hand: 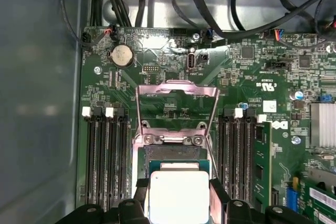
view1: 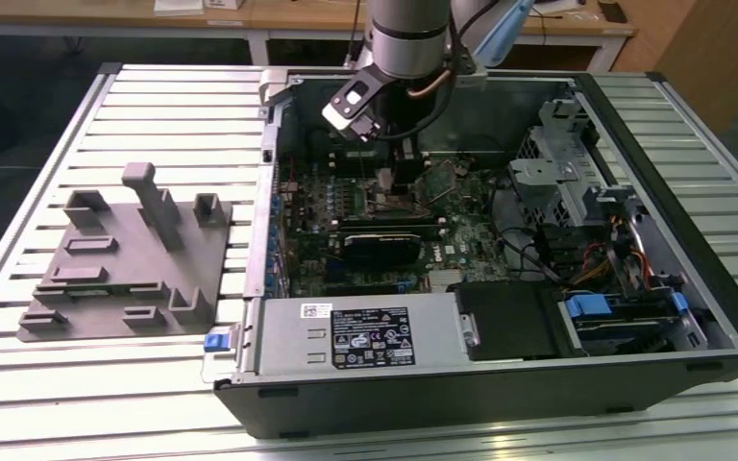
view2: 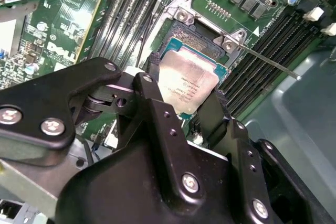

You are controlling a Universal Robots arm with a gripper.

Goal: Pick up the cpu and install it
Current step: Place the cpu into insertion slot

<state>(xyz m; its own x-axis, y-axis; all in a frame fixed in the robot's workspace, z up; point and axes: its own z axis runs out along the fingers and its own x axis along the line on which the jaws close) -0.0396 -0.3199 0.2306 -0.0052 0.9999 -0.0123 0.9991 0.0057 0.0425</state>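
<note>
The cpu (view2: 187, 84), a small square chip with a pale silver face, sits between my gripper's (view2: 185, 88) two black fingers (view2: 155, 65), which close on its opposite edges. It is directly over the open socket (view2: 176, 38) on the green motherboard; whether it rests in the socket or hovers just above I cannot tell. In the first wrist view the cpu (hand: 179, 194) lies below the raised metal load plate (hand: 176, 89). In the exterior view my gripper (view1: 388, 184) reaches down into the open computer case (view1: 498, 384), over the middle of the board.
A thin socket lever (view2: 269, 62) sticks out beside the socket. Memory slots (hand: 105, 156) flank it on both sides. A black expansion card (view1: 382, 245), a power supply (view1: 356, 331) and a drive cage (view1: 575, 173) crowd the case. A grey tray (view1: 126, 259) lies on the exterior view's left.
</note>
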